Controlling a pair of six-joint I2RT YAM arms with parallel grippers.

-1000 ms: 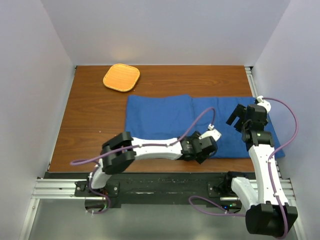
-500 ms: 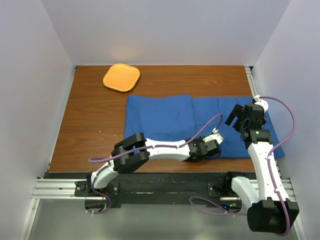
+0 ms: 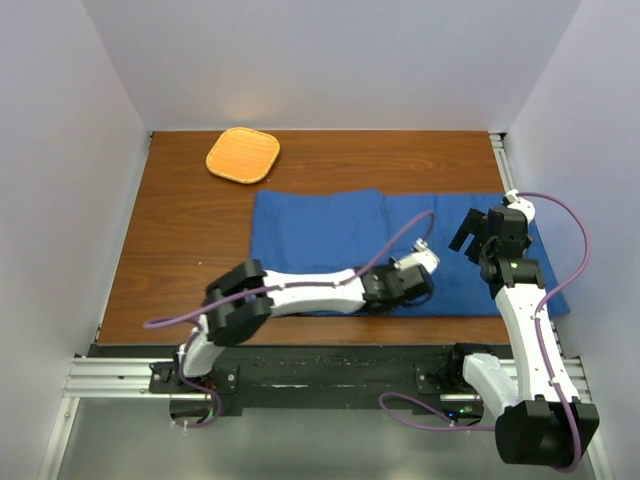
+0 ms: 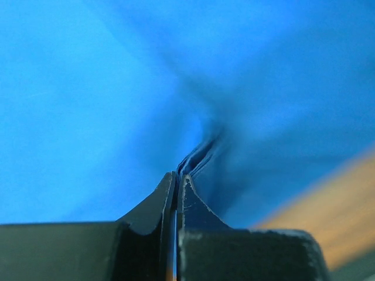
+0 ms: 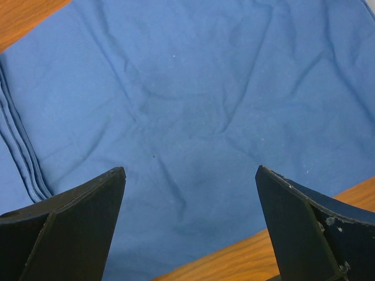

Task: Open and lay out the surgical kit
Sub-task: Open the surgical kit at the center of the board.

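The wrap [image 3: 320, 235] lies folded on the table [image 3: 180, 240], right of centre, its near edge close to the table's near edge; nothing inside it is seen. Within the last second the left gripper [image 4: 176, 180] has been shut on a fold at the wrap's near edge, where before it stood open; cloth is now pinched between the jaws. The right gripper [image 5: 188, 171] is held wide above the wrap's right part, holding nothing. The grip is judged made; the fold can next be drawn back.
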